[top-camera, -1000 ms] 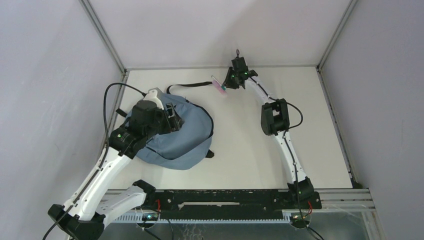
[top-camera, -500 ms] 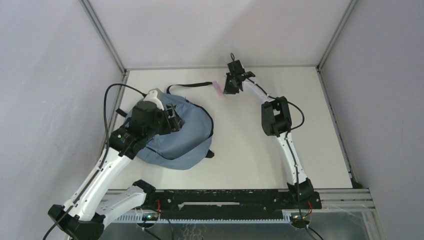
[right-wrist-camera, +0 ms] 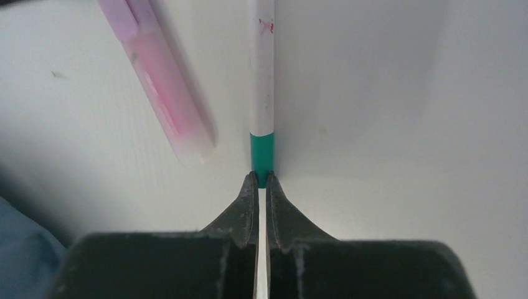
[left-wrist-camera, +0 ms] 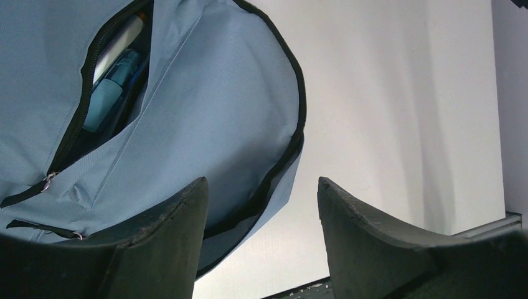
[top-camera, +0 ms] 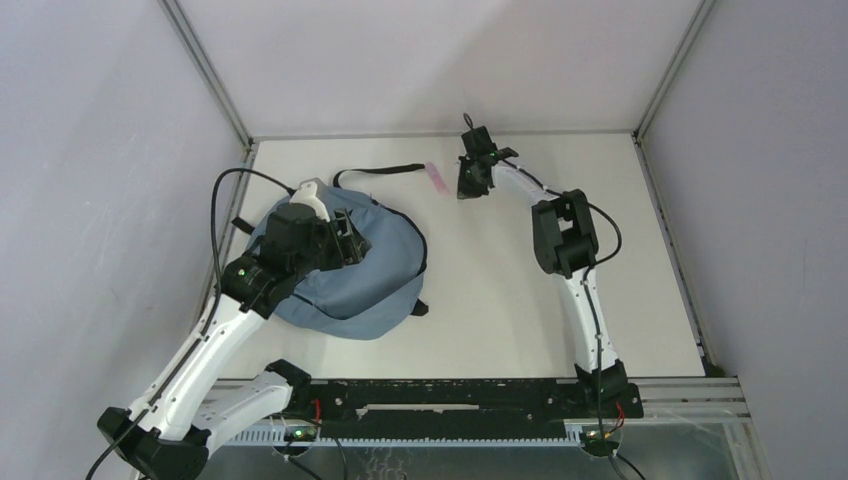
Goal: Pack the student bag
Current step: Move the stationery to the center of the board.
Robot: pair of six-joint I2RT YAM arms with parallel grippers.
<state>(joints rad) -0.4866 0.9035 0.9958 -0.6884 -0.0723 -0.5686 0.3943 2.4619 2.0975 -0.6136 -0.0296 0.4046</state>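
Observation:
The slate-blue student bag point(top-camera: 365, 275) lies at the left of the table with its black strap stretched toward the back. In the left wrist view its zipper pocket point(left-wrist-camera: 109, 81) is open, with a white and a light-blue item inside. My left gripper point(left-wrist-camera: 261, 187) is open and empty, just above the bag point(left-wrist-camera: 205, 112). My right gripper point(right-wrist-camera: 262, 180) is shut on the green end of a white pen point(right-wrist-camera: 261, 81), low over the table. A pink highlighter point(right-wrist-camera: 163, 87) lies just left of the pen; it also shows in the top view point(top-camera: 436, 177), beside the right gripper point(top-camera: 468, 186).
The bag's black strap point(top-camera: 380, 172) runs along the table toward the highlighter. Grey walls with metal frame posts close in the back and both sides. A corner of the bag point(right-wrist-camera: 18, 255) shows at the lower left of the right wrist view.
My right gripper has moved nearer and slightly right, off the pink highlighter, which stays on the table. The left arm and the bag have not moved.

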